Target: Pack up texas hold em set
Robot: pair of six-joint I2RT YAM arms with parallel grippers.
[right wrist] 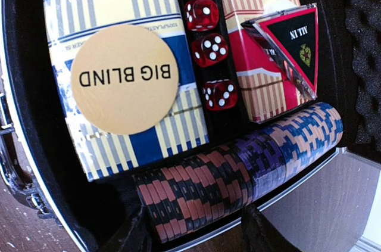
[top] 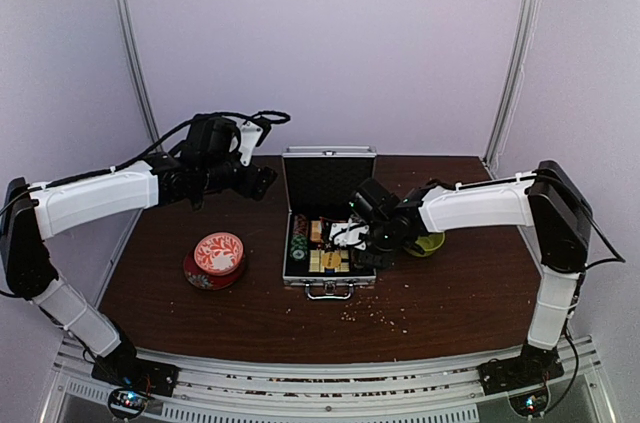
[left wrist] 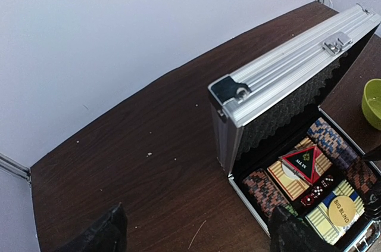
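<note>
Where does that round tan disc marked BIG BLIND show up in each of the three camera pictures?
Top view: too small to make out; somewhere inside the open silver case at table centre.
Left wrist view: BIG BLIND disc at lower right, lying on the blue-striped deck.
Right wrist view: disc at left of centre, on the same deck.
Shared landmark: the red dice beside that deck, seen in both wrist views.

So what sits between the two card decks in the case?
A column of three red dice lies between the blue-striped deck and the red-striped deck, clearest in the right wrist view.
</note>
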